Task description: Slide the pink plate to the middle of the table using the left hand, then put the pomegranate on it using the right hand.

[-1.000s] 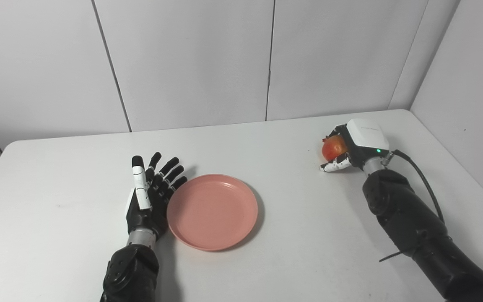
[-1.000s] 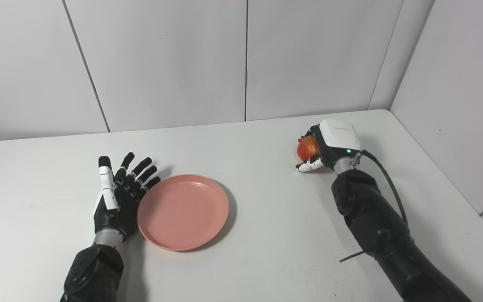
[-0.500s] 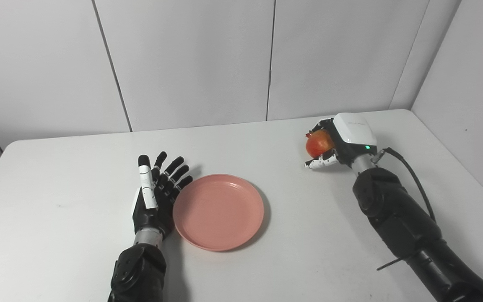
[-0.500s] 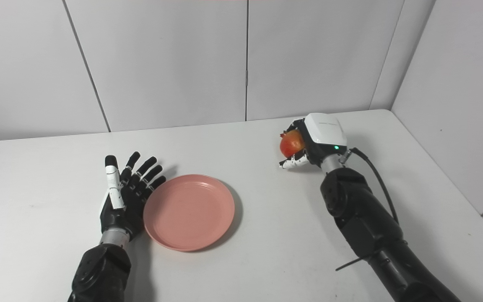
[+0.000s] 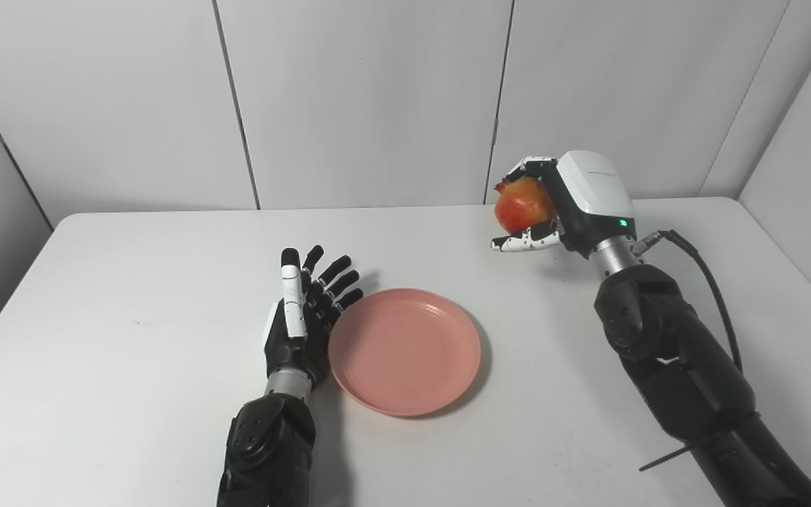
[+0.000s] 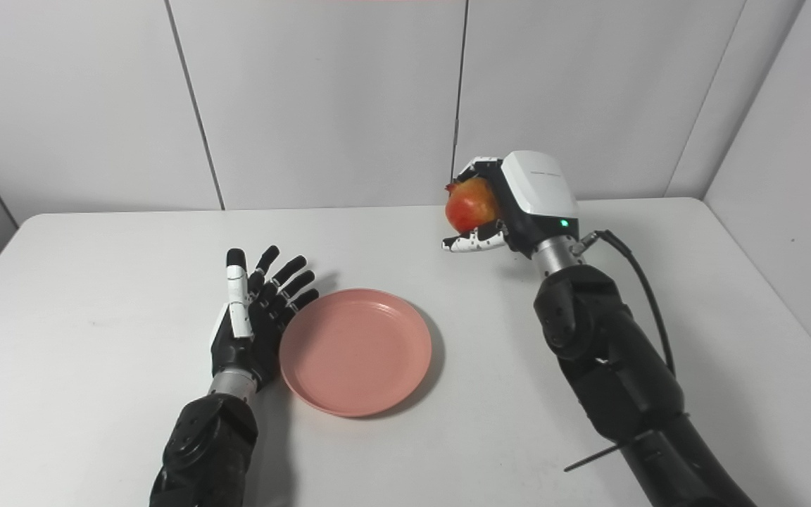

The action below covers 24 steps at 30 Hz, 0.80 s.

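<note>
While the left hand (image 5: 301, 320) stands on edge against the left rim of the pink plate (image 5: 405, 350), its fingers (image 5: 335, 271) are straight and fanned apart, holding nothing. Palm faces the plate; hand appears to touch the rim, though actual contact is hard to confirm. Plate lies flat on the white table (image 5: 131, 296), empty, roughly mid-table.

Right hand (image 5: 560, 208) is up off the table, beyond the plate and to its right, well apart from it. Fingers curled round the pomegranate (image 5: 524, 203), thumb underneath, fruit clasped against the palm. Pomegranate red-orange, small crown nub pointing left toward the plate side. It is in the air, not over the plate; a faint shadow falls on the table beneath the hand. White back cover of the hand faces up and right, green light lit near the wrist. Black cable (image 5: 708, 282) loops from the wrist down the right forearm (image 5: 666, 345).

Grey panelled wall (image 5: 363, 98) behind the plate's far side.
</note>
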Each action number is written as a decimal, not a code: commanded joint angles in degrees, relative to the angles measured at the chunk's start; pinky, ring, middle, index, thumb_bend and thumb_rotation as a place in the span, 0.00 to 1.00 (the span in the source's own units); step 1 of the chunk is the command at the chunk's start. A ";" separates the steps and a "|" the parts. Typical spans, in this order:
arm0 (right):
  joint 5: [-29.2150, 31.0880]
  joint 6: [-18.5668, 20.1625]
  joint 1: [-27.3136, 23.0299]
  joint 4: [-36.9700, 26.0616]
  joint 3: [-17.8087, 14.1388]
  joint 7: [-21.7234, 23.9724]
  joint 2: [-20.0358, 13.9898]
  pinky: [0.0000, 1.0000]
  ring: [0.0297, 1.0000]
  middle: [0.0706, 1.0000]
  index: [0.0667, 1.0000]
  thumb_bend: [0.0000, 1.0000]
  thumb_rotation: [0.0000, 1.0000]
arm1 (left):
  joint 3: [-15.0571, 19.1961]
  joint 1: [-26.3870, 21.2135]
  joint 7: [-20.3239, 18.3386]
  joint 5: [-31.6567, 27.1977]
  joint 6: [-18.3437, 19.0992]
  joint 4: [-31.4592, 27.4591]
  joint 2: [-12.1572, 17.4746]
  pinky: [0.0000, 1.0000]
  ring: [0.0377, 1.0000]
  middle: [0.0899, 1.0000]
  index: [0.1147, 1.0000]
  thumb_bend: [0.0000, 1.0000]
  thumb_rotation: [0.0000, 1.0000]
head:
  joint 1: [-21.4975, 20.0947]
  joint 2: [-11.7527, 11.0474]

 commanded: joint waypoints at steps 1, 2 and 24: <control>0.17 -0.46 -1.53 -3.68 -0.71 0.30 1.12 0.30 0.38 0.47 0.49 0.51 0.00 | -0.36 -0.78 0.73 0.74 -0.41 0.77 -1.26 0.76 0.79 0.79 0.90 0.79 0.97 | 0.33 -0.17; 0.07 -0.15 -1.18 -4.48 -0.64 0.65 1.72 0.31 0.38 0.46 0.49 0.51 0.00 | -0.44 -0.77 0.77 0.85 -0.51 0.86 -1.28 0.75 0.79 0.78 0.90 0.78 0.98 | 0.60 -0.28; -1.79 -2.21 5.26 -10.94 3.07 4.31 8.49 0.28 0.35 0.43 0.51 0.51 0.00 | -1.05 -0.91 0.49 0.58 0.30 0.09 -1.84 0.77 0.78 0.80 0.91 0.77 0.97 | 3.38 -0.06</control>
